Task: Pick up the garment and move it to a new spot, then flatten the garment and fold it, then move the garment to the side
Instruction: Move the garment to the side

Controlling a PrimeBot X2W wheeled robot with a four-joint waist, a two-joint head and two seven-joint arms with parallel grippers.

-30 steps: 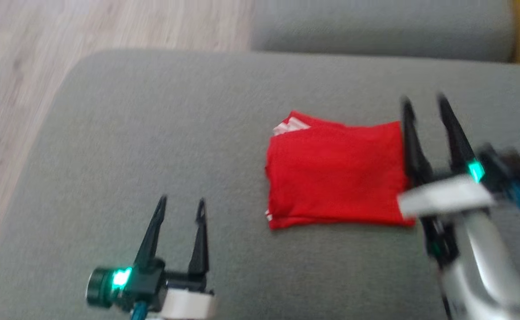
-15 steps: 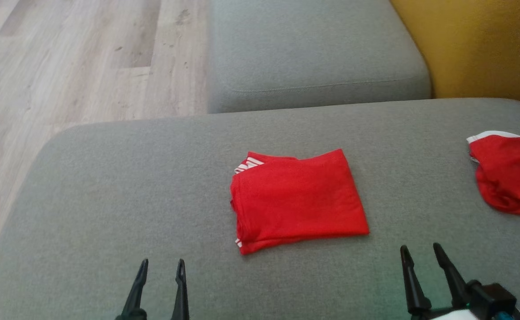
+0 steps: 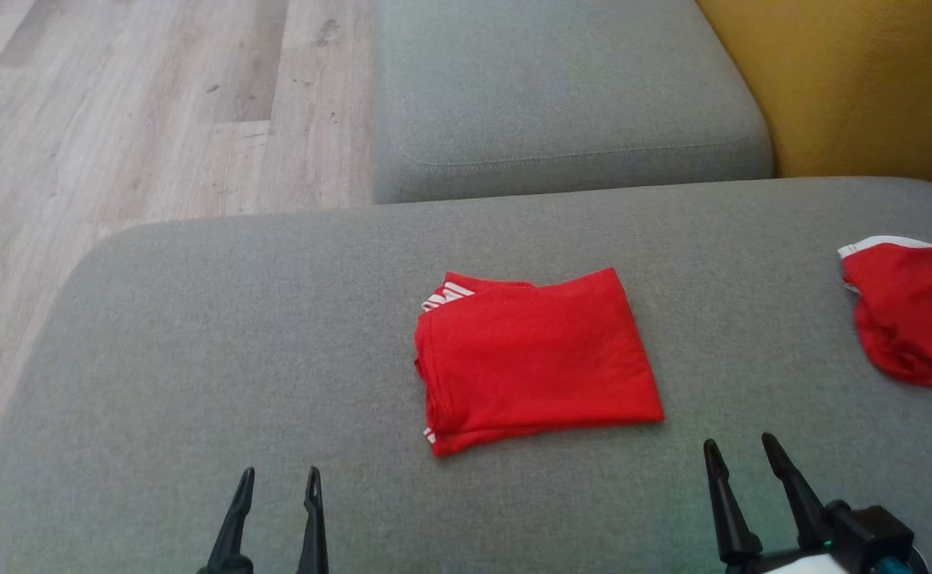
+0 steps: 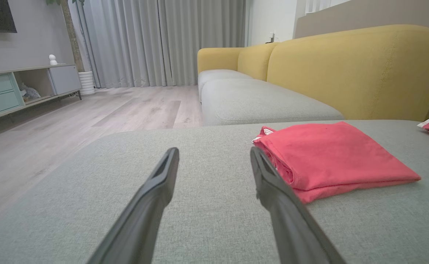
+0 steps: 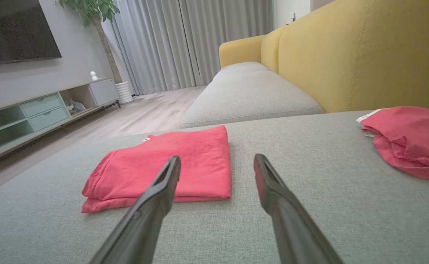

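A red garment [image 3: 536,359] with white trim lies folded into a neat rectangle on the grey sofa seat [image 3: 234,335]; it also shows in the left wrist view [image 4: 331,157] and the right wrist view [image 5: 163,165]. My left gripper [image 3: 278,478] is open at the lower left, well short of the garment and to its left. My right gripper [image 3: 739,446] is open at the lower right, just past the garment's near right corner, touching nothing. Both pairs of fingers [image 4: 155,190] [image 5: 273,190] hold nothing.
A second red garment [image 3: 912,315] lies crumpled at the seat's right edge, also seen as a heap [image 5: 408,139]. Another grey cushion [image 3: 561,104] lies beyond, with a yellow backrest [image 3: 848,80] at right. Wooden floor [image 3: 115,119] drops off at left.
The head camera has tilted up since a second ago, shifting the whole picture. Both grippers have drawn back from the folded garment toward the near edge. The garment itself lies unchanged.
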